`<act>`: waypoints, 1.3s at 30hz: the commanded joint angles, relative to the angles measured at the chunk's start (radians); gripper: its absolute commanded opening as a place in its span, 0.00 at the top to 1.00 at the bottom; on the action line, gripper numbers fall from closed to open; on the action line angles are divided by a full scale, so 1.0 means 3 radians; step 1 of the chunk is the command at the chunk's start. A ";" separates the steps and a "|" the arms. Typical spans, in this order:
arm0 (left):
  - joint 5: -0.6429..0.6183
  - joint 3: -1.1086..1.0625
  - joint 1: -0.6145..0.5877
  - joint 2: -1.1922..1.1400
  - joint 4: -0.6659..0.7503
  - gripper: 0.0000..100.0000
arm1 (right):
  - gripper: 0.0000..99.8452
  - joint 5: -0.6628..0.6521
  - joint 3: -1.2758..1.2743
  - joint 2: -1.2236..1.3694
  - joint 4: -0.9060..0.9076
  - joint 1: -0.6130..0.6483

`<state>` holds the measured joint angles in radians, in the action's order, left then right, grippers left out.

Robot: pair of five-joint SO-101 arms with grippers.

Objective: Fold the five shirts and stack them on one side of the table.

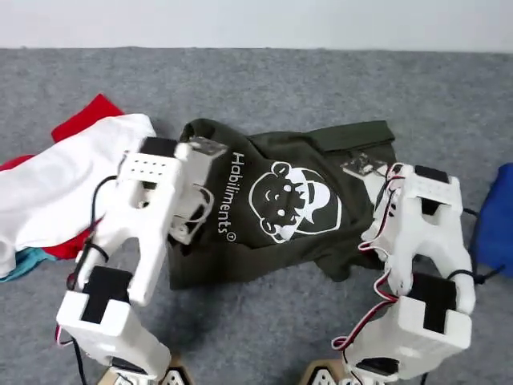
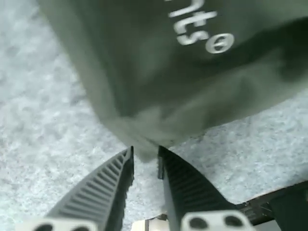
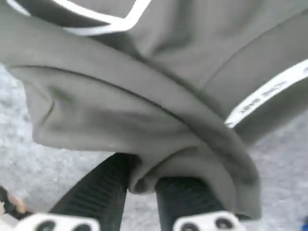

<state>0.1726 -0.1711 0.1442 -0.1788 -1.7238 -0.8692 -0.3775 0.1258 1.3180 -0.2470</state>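
A dark green shirt (image 1: 280,208) with a white cartoon print lies partly folded in the middle of the grey table. My left gripper (image 1: 188,230) is at its left edge. In the left wrist view that gripper (image 2: 145,161) is still slightly open at the green shirt's (image 2: 192,72) corner. My right gripper (image 1: 365,169) is at the shirt's right side near the front. There the right gripper (image 3: 142,179) is shut on a thin pinch of the green shirt (image 3: 144,96), which bunches at the fingers.
A loose pile lies at the left edge: a white shirt (image 1: 56,184) over a red shirt (image 1: 88,116) and a teal shirt (image 1: 24,261). A blue shirt (image 1: 493,216) lies at the right edge. Bare grey table (image 1: 264,88) stretches behind the green shirt.
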 commanded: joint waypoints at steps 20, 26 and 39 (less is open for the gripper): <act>-0.0435 0.0192 0.0660 -0.1171 -0.0092 0.85 | 0.99 0.0020 0.0885 0.0033 0.0038 -0.0018; -0.0798 0.0688 0.0634 -0.1227 -0.0092 0.85 | 0.99 -0.0010 0.0885 0.0028 0.0074 -0.0023; -0.0992 0.1414 -0.0123 -0.1268 -0.0092 0.91 | 0.99 -0.0056 0.0895 0.0028 0.0043 0.0003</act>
<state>-0.1128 0.2156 0.1320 -0.5669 -1.7238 -0.8753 -0.1596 0.1412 1.3303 -0.2455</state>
